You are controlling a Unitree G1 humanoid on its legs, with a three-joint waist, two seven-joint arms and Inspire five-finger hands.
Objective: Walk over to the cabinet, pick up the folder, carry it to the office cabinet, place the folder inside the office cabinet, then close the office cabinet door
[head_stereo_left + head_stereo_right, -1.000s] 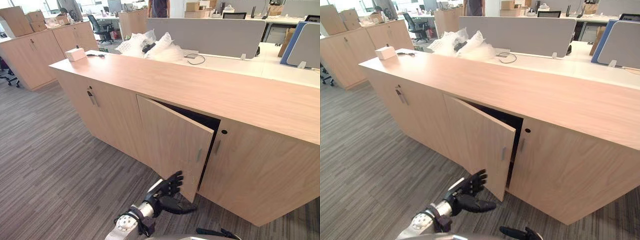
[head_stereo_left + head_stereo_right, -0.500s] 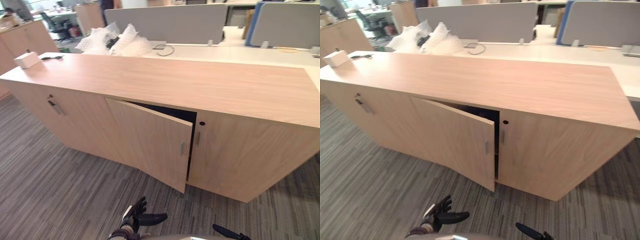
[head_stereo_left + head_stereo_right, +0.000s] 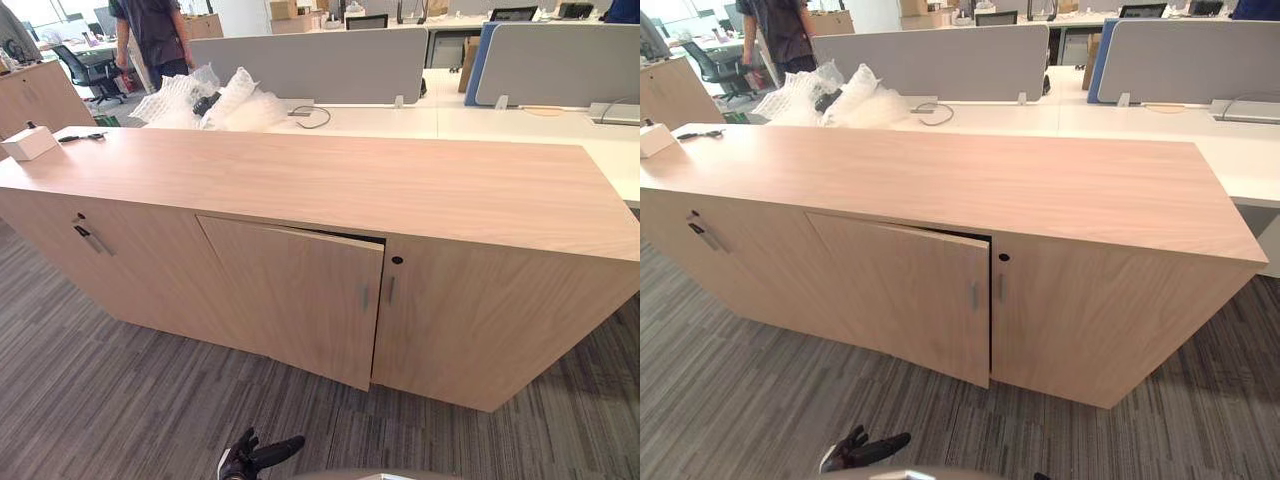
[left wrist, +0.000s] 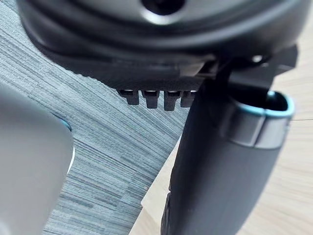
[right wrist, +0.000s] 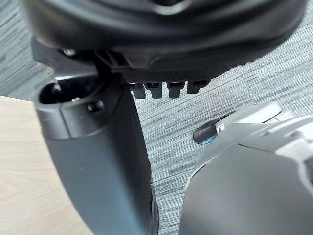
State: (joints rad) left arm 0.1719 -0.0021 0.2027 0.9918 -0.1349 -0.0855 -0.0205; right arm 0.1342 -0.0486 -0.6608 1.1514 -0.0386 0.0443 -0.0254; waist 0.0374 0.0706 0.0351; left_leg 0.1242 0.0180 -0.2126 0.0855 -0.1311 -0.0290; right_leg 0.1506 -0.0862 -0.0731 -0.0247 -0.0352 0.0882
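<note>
**Office cabinet door almost shut, both hands empty**

You face a long, low office cabinet (image 3: 480, 185) of pale wood grain. Its middle door (image 3: 290, 300) stands slightly ajar. A thin dark slit runs along the door's top and its handle-side edge, near a small upright metal handle (image 3: 365, 297). Whether the folder lies inside cannot be told. Your left hand (image 3: 252, 460) hangs low over the striped grey carpet (image 3: 100, 380), well apart from the door, with fingers relaxed and thumb straight, holding nothing. Your right hand (image 5: 98, 161) is likewise loose and empty above the carpet. A small white box (image 3: 28, 143) sits at the left end of the cabinet top.
</note>
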